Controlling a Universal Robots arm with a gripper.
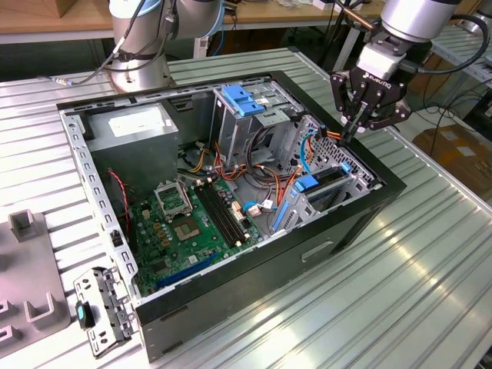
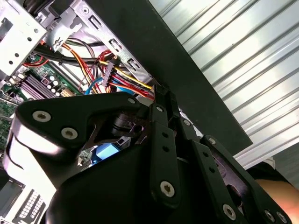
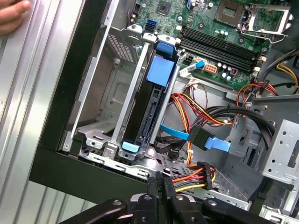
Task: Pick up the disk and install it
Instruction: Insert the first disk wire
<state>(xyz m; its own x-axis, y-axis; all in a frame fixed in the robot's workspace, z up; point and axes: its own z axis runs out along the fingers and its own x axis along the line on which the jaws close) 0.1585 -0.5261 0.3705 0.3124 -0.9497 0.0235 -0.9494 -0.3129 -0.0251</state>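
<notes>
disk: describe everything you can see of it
The disk stands on edge in a slot of the metal drive cage, seated between its rails. Its visible side looks dark, with light-blue carrier pieces at both ends. The gripper, shut, hovers apart from it by the loose cables.

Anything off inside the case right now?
Two plugs lie loose beside the seated disk: the blue cable's black plug and the power plug by the pincer. A metal bracket also lies outside the case.

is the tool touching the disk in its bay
Apart. In the first wrist view the disk sits in its bay, and bare metal of the case shows between its near end and the tool.
</notes>
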